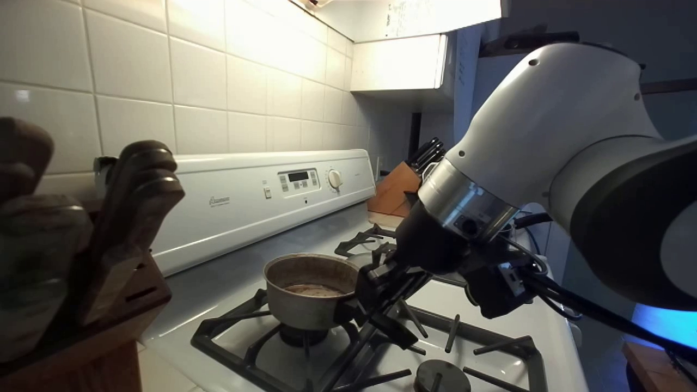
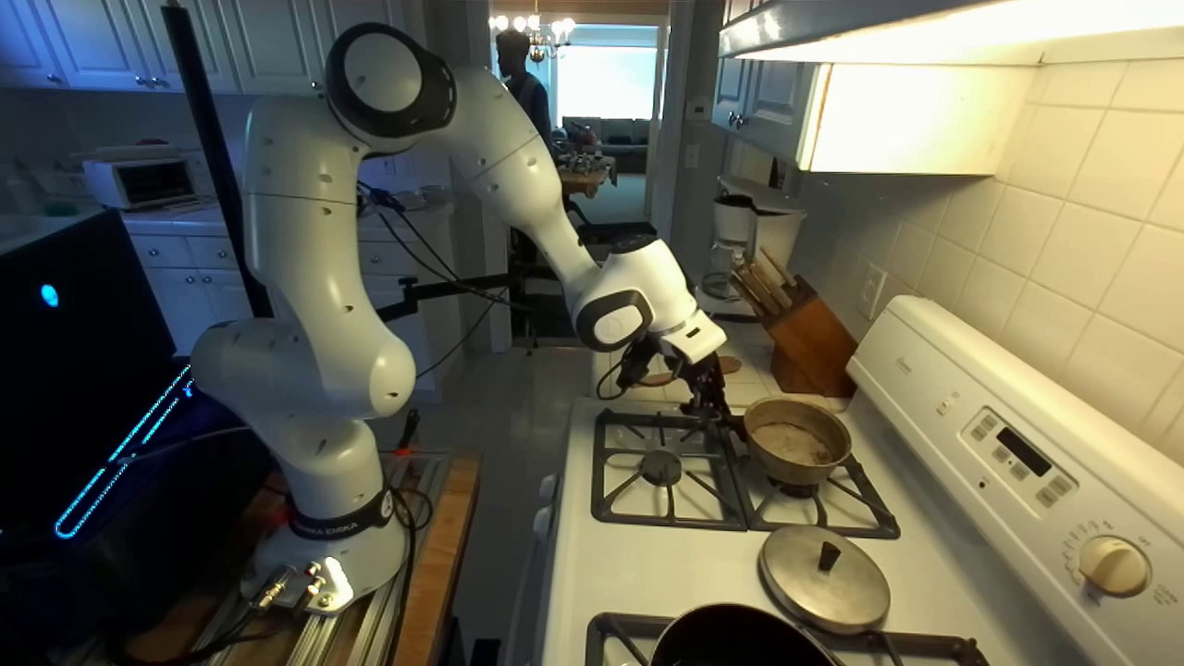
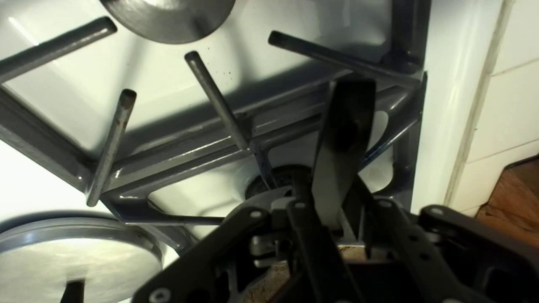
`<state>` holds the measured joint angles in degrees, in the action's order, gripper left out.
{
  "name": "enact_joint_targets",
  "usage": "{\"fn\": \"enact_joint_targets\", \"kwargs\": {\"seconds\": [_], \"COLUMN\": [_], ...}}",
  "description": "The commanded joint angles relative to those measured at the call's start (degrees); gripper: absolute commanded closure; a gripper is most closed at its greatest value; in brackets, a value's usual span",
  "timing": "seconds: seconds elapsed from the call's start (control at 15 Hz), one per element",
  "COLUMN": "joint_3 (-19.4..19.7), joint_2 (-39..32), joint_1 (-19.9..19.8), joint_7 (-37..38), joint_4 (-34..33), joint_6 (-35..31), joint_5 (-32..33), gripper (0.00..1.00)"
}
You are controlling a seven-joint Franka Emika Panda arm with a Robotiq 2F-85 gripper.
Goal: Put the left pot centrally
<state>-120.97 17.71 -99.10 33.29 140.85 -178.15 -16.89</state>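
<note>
The left pot, a small round steel saucepan (image 1: 302, 309) with a brownish inside, is upright over a back burner. It also shows in an exterior view (image 2: 797, 442). In the wrist view a strip of its stained inside (image 3: 271, 283) shows below the jaws. Its dark straight handle (image 3: 346, 126) runs up between my fingers. My gripper (image 3: 328, 193) is shut on the handle close to the pot's rim. The gripper also shows beside the pot in both exterior views (image 1: 369, 294) (image 2: 710, 405). I cannot tell whether the pot's base touches the grate.
A flat metal lid (image 2: 823, 585) with a dark knob lies on the stove near the black pot (image 2: 740, 638). Black grates (image 1: 234, 326) surround the burners. A front burner (image 2: 661, 468) is beside the pot. The control panel (image 1: 261, 190) and knife blocks (image 1: 393, 190) (image 2: 809, 347) stand around the stove.
</note>
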Motion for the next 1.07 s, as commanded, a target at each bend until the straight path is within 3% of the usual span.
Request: {"fn": "enact_joint_targets", "kwargs": {"seconds": [0.0, 0.93, 1.0], "joint_3": [-2.5, -6.1, -6.2], "joint_2": [0.8, 1.7, 1.8], "joint_1": [-2.7, -7.1, -7.2], "joint_7": [-0.8, -1.8, -1.8], "joint_4": [-0.5, -1.1, -1.1], "joint_6": [-2.5, -4.6, -4.8], "joint_5": [-0.1, 0.3, 0.3], "gripper": [0.94, 0.94, 0.74]}}
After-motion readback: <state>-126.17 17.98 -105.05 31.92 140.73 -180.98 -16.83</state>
